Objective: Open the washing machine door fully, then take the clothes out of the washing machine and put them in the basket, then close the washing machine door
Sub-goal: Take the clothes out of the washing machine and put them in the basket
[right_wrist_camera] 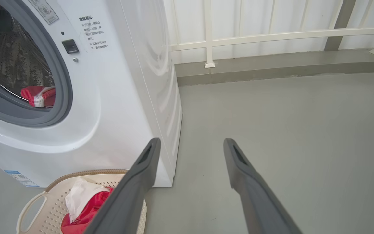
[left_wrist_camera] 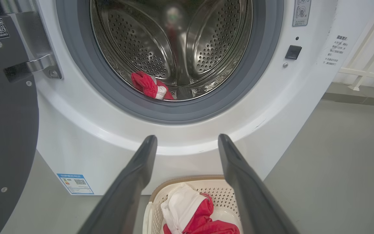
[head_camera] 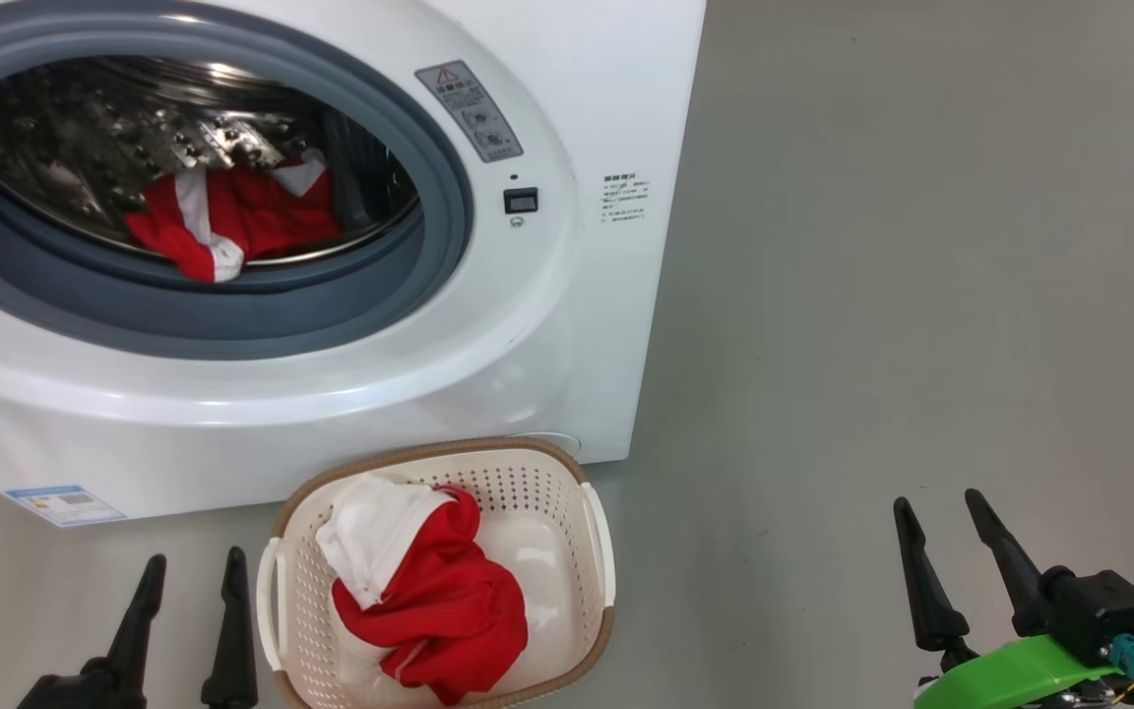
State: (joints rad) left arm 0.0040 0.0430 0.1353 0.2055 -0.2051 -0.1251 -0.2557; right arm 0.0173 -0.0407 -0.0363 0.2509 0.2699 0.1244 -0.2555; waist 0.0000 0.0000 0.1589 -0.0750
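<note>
Nearest of all, the left gripper [head_camera: 195, 559] hangs low before the washing machine [head_camera: 547, 325], its two dark fingers spread apart with nothing between them and their tips aimed at the machine's white front. Beyond the machine's right-hand corner the right gripper [head_camera: 939, 500] is poised over the bare grey floor [head_camera: 872, 295], fingers equally wide and empty. Hard against the foot of the machine, below the lower right of its opening, stands the cream basket [head_camera: 528, 483], its brown rim touching or all but touching the white panel; one bundle of the clothes [head_camera: 439, 591], red with a white part turned uppermost, lies heaped in its left half. Inside the machine a second red garment [head_camera: 232, 217] with white stripes rests at the bottom of the perforated steel drum [left_wrist_camera: 135, 39], close behind the grey rubber ring [head_camera: 232, 315]. On the machine's left the washing machine door [left_wrist_camera: 8, 130] is swung wide open, its dark inner face and metal hinge [left_wrist_camera: 34, 66] showing in the left wrist view. A blue label [head_camera: 65, 504] sticks to the machine's lower left corner, and a white railing [right_wrist_camera: 271, 34] runs along the wall behind the machine
</note>
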